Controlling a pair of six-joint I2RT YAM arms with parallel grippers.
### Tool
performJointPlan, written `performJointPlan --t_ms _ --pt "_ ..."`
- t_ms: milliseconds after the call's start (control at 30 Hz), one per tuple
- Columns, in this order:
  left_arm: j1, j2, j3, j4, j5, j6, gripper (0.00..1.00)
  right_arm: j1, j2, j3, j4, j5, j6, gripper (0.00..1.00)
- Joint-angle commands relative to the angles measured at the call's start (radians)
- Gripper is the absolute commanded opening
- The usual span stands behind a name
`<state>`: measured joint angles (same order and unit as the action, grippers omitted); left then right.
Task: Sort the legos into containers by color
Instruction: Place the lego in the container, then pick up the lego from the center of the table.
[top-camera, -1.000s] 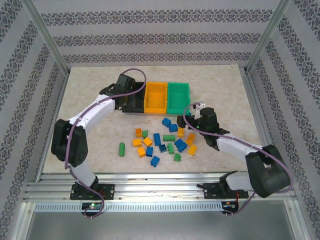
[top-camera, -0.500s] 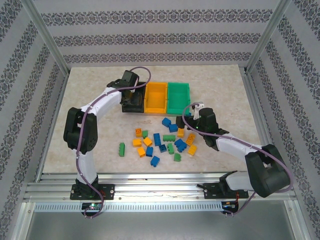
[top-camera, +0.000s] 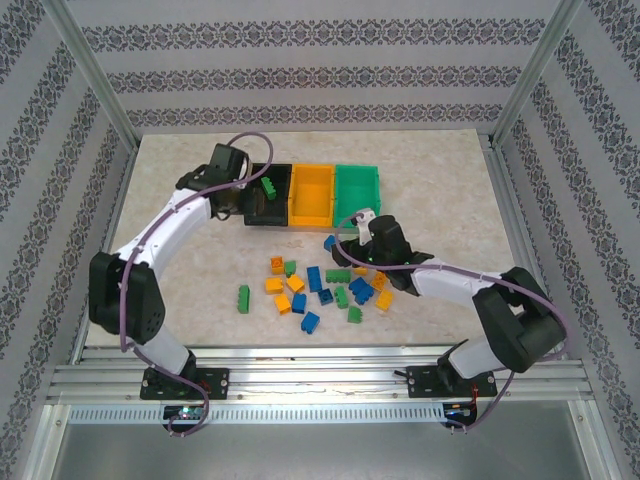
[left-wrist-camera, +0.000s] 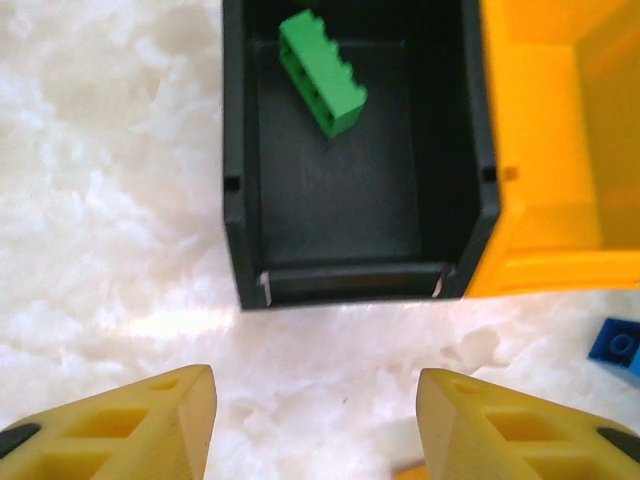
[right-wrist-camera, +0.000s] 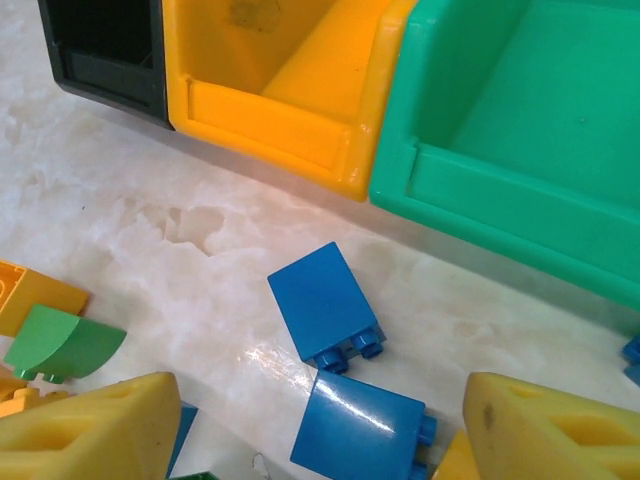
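The left gripper (left-wrist-camera: 315, 420), spread and empty, hangs before the black plastic bin (left-wrist-camera: 232, 180) holding one green studded brick (left-wrist-camera: 322, 72). The right gripper (right-wrist-camera: 320, 410), also spread, hovers over two blue studded bricks (right-wrist-camera: 322, 300).

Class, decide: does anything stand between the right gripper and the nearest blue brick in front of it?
Nothing visible does. The right gripper hangs open, and the blue brick lies uncovered between its jaws in the wrist view.

A pale marbled table (top-camera: 440, 170) sits inside walls (top-camera: 320, 78) of striped damask paper (grey on white). Aluminium posts (top-camera: 95, 72) frame the corners.
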<state>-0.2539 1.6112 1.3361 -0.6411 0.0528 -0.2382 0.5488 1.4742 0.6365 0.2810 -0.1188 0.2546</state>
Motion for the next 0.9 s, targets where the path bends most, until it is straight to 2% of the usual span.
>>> performJointPlan --t_ms 0,167,367,633,867 --pt "0.018 -0.032 -0.077 0.089 0.015 -0.003 0.54 0.007 0.053 0.051 -0.063 0.001 -0.029 0.70" --pt "0.028 -0.029 -0.056 0.057 0.030 0.007 0.53 0.019 0.116 0.103 -0.111 -0.004 -0.040 0.70" --pt "0.030 -0.019 -0.052 0.058 0.070 0.007 0.52 0.042 0.156 0.157 -0.191 0.051 -0.071 0.71" --pt "0.033 -0.009 -0.041 0.058 0.099 0.014 0.52 0.038 0.031 0.081 -0.264 0.105 -0.015 0.70" --pt "0.033 -0.008 -0.037 0.057 0.141 0.008 0.52 0.020 0.083 0.127 -0.296 0.068 -0.003 0.70"
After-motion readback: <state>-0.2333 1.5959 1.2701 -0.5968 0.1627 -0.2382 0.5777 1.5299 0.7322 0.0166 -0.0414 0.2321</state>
